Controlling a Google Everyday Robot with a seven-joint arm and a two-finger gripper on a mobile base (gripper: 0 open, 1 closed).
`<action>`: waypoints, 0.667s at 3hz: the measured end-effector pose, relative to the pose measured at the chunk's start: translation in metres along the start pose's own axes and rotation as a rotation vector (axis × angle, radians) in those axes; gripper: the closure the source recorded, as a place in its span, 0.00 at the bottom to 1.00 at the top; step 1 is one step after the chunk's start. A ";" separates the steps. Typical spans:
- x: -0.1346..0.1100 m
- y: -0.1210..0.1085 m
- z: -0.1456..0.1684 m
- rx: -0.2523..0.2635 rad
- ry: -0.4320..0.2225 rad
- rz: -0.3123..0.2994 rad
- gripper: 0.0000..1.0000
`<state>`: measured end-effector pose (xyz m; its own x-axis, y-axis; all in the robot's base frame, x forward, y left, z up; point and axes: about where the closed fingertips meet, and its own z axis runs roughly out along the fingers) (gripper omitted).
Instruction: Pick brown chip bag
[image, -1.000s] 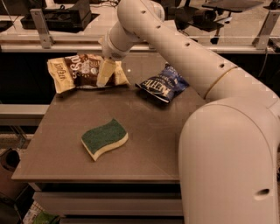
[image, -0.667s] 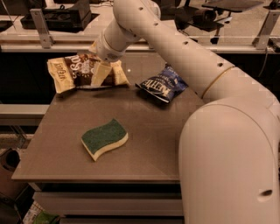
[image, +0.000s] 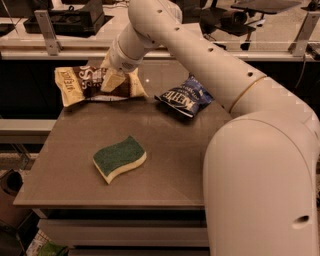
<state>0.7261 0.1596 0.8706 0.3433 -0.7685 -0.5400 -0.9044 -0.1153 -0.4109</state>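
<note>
The brown chip bag (image: 79, 84), crinkled dark brown with pale tan ends and white lettering, lies at the table's far left corner. My gripper (image: 112, 80) is down on the bag's right half and covers part of it. The arm reaches in from the right across the back of the table. The dark blue chip bag (image: 184, 96) lies to the right of the brown one, apart from it.
A green and yellow sponge (image: 120, 158) lies in the middle front of the brown table (image: 170, 165). My white arm and body fill the right side. A counter with metal posts and dark equipment runs behind the table.
My gripper and wrist have moved a little left and lower over the brown chip bag. The bag, blue bag and sponge stay where they were.
</note>
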 end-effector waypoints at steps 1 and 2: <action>0.000 0.001 0.003 -0.005 -0.001 0.000 0.88; -0.001 0.002 0.006 -0.010 -0.001 -0.001 1.00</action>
<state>0.7253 0.1636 0.8655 0.3443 -0.7677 -0.5405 -0.9065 -0.1220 -0.4042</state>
